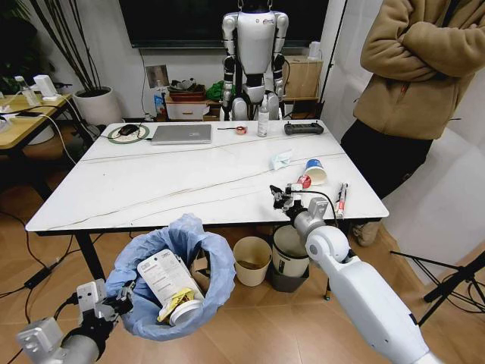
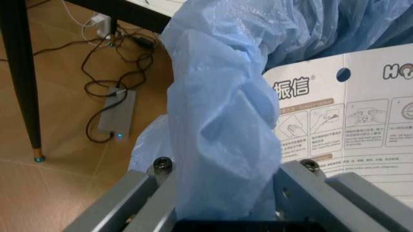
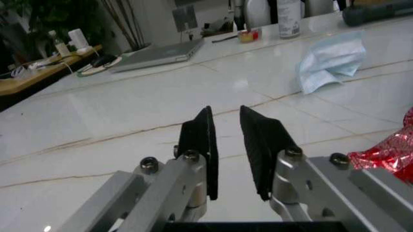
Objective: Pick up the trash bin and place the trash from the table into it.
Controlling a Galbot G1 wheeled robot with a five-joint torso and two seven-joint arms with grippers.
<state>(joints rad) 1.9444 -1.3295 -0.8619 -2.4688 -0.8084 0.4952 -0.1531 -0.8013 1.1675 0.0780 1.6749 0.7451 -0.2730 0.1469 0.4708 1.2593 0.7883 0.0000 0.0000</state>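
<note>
My left gripper [image 1: 121, 298] is shut on the rim of the trash bin [image 1: 170, 262], held low at the front left of the table [image 1: 189, 182]. In the left wrist view the blue bag [image 2: 219, 121] is pinched between the fingers. A flat white packet [image 1: 163, 277] [image 2: 348, 116] and a yellowish wrapper [image 1: 178, 302] lie inside. My right gripper [image 1: 282, 199] [image 3: 226, 113] hovers over the table's front right, open by a narrow gap and holding nothing. Just beyond it lie a crushed red foil wrapper, a blue-and-white paper cup [image 1: 315, 171] and a crumpled pale-blue paper [image 1: 281, 159] [image 3: 332, 60].
A grey laptop [image 1: 180, 134], a white spray bottle [image 1: 263, 121], a tape roll [image 1: 241, 130] and a dark controller [image 1: 303, 129] sit along the far edge. A marker [image 1: 342, 199] lies at the right front. A cream bin [image 1: 251, 260] and a white bin [image 1: 288, 258] stand under the table. A person [image 1: 417, 76] stands at right.
</note>
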